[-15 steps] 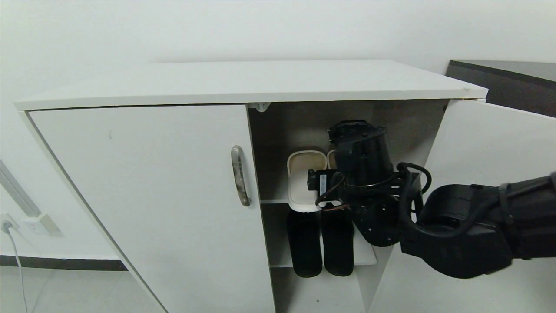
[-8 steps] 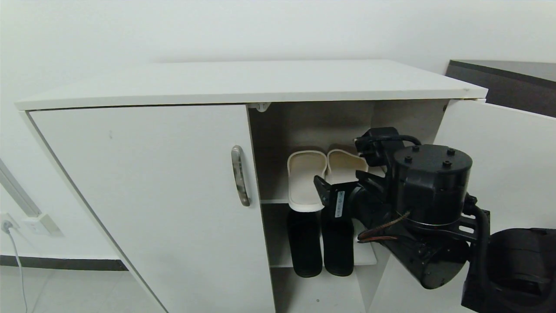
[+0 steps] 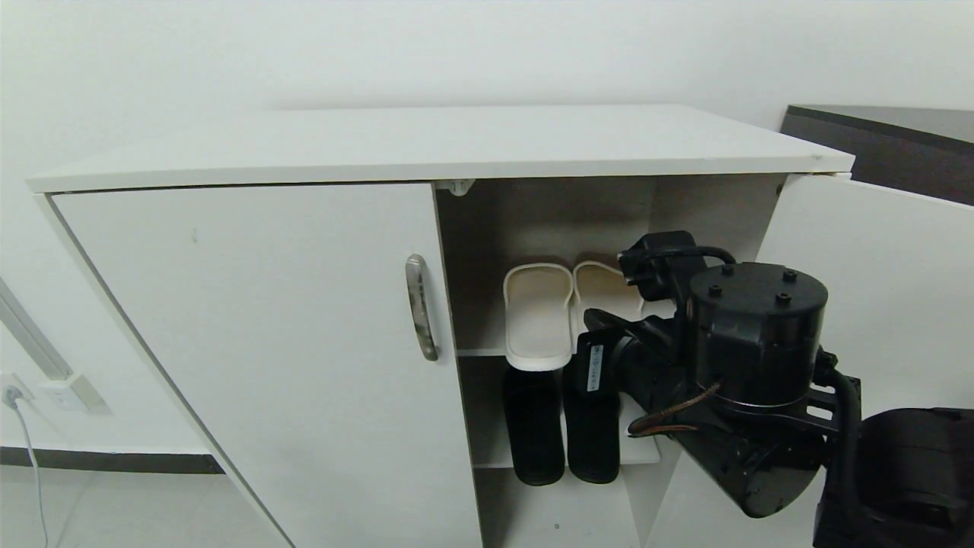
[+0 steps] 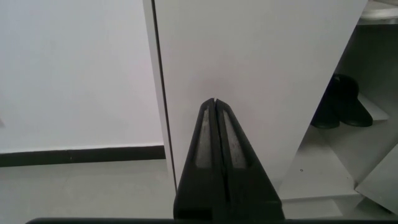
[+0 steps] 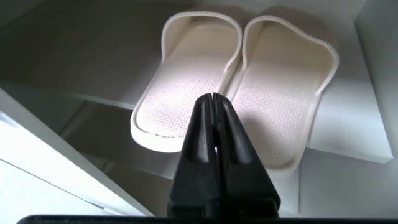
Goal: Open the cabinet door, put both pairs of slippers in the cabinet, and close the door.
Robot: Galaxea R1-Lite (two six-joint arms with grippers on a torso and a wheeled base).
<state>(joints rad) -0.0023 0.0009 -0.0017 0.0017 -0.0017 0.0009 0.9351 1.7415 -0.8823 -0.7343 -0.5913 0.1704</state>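
Observation:
The white cabinet (image 3: 456, 144) has its left door (image 3: 251, 342) closed and its right door (image 3: 860, 274) swung open. A pair of white slippers (image 3: 539, 316) lies side by side on the upper shelf, heels overhanging the edge. Below them a pair of black slippers (image 3: 533, 426) rests on the lower shelf. My right arm (image 3: 753, 335) hangs in front of the opening, just right of the slippers. My right gripper (image 5: 212, 96) is shut and empty, a little short of the white slippers (image 5: 249, 81). My left gripper (image 4: 214, 101) is shut, low before the closed door (image 4: 249, 50).
A metal handle (image 3: 420, 307) sits on the closed door's right edge. A wall socket with a cable (image 3: 11, 396) is low at the far left. A dark desk (image 3: 883, 144) stands behind the open door. Bare floor (image 4: 81, 186) lies left of the cabinet.
My right arm has drawn back out of the cabinet, down and to the right, uncovering the right white slipper. Both pairs stay on their shelves.

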